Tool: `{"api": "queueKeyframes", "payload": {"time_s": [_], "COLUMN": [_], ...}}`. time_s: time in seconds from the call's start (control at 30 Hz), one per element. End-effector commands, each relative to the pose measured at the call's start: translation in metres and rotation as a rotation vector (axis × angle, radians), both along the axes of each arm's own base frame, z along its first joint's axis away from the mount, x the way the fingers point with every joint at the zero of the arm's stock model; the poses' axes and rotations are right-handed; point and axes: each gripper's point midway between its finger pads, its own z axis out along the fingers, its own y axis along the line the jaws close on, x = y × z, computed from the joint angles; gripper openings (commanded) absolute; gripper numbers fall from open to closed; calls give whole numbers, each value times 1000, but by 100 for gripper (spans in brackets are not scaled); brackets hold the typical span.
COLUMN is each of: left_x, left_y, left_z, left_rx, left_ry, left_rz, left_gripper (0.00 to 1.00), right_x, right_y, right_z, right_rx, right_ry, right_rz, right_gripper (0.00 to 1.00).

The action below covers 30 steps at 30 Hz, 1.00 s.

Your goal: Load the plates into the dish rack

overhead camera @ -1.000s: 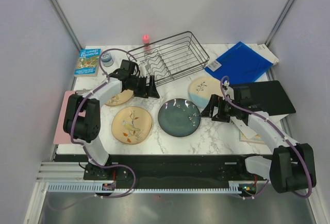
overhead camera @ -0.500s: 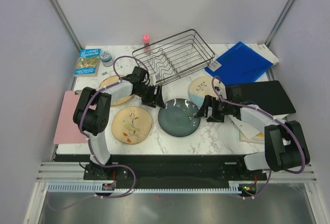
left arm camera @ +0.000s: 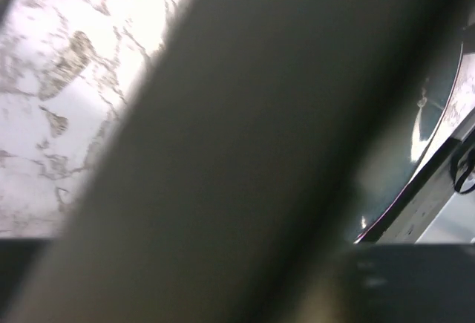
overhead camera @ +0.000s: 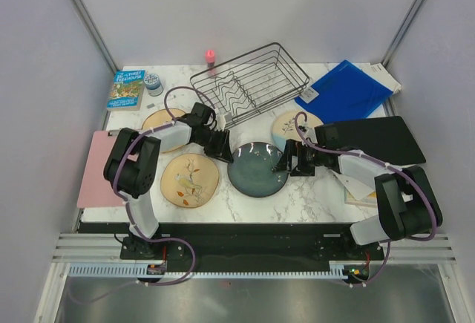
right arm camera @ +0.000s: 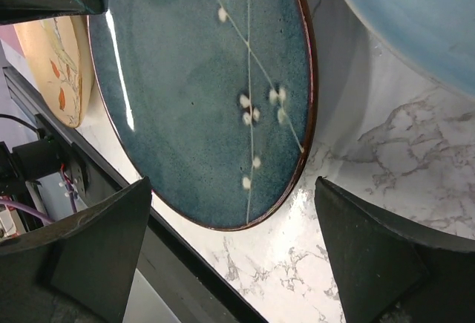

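Teal plate (overhead camera: 257, 168) lies flat, near side of dish rack (overhead camera: 249, 83). R gripper (right arm camera: 230, 189) splayed wide at its right rim; L gripper (overhead camera: 221, 147) at left rim, nearly closed, cam blurred. Slip a finger under the rim, then clamp.

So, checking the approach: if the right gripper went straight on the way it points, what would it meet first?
Probably the rim of the round dark teal speckled ceramic plate, just ahead of the open right gripper; depth is unclear.
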Motion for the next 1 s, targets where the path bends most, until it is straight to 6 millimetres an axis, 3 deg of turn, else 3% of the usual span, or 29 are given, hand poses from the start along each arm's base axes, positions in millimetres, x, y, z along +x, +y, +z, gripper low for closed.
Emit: {"api": "queueKeyframes", "payload": {"time_s": [0.0,0.07,0.13,0.3,0.57,0.73,0.97], "left_x": [-24,-30,-33,-45,-46,-34,-23], "left_y": [-8,-12,-11,-2,-3,-7,-14], "left_z": [9,12,12,26,49,65,80], "left_rx": [-56,-92,-99,-157,-192,-205,-227], "left_ry": [2,10,0,-59,-183,-247,-299], "left_rz": [-100,-125,-144,-201,-269,-272,-297], "left_gripper": [31,21,2,2,2,2,2], "right_x": [4,3,3,0,-7,-19,-25], "right_y": [4,5,5,3,11,34,47], "right_z": [-5,-8,-9,-10,-10,-8,-8], "right_rx": [16,21,27,15,62,82,142], "right_ry": [-27,-16,-20,-45,-98,-158,-194], "right_rz": [-5,-9,-4,12,123,360,477], "right_gripper": [98,98,98,98,98,90,85]}}
